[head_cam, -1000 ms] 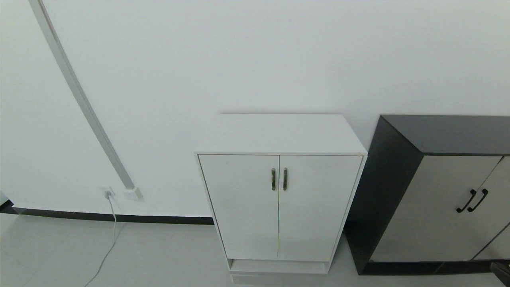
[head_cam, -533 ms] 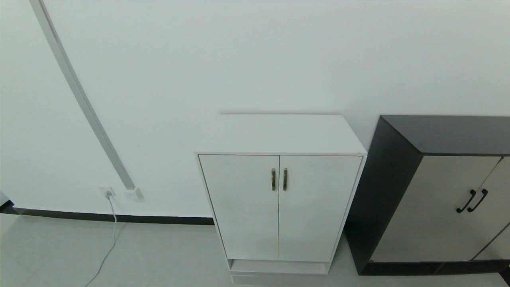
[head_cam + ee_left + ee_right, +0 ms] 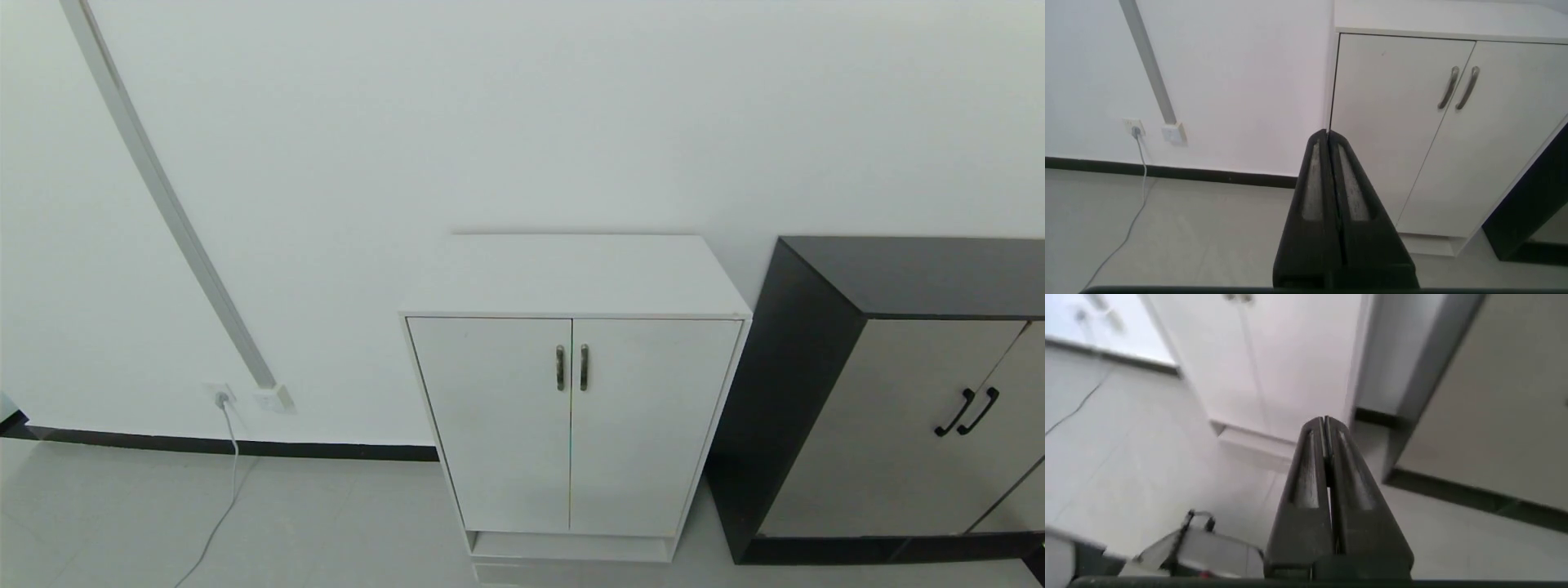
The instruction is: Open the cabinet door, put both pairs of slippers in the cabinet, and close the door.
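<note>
Left end effector [image 3: 1327,135] is seen with its two fingers pressed flat together, with nothing gripped between them. It is held above the floor [image 3: 1208,237], in front of the white cabinet [image 3: 1429,147] and off to its left side. The right end effector [image 3: 1325,423] is likewise closed tight on nothing and is held low, pointed toward the foot of the white cabinet.

The white cabinet is placed on the floor with its back against the white wall [image 3: 490,122]. Both of its doors are shut: the left door [image 3: 490,425] and the right door [image 3: 645,425] meet along a thin vertical seam at the middle. Two upright metal handles are fixed just beside that seam, the left handle [image 3: 560,367] and the right handle [image 3: 584,367], close together but not touching. An open recess is seen under the doors at the cabinet's base.

A black cabinet [image 3: 808,376] is set just beside the white one on its right, with grey doors fitted with a pair of curved black handles [image 3: 967,411]; these doors are also shut.

To the left, well apart from the white cabinet, a wall socket [image 3: 220,398] is mounted low on the wall, and a pale cable [image 3: 233,482] is plugged into it and trails down across the floor. A grey cable duct [image 3: 163,196] is run up the wall at a slant from a small box beside the socket. A black skirting strip [image 3: 245,447] is laid along the foot of the wall.
</note>
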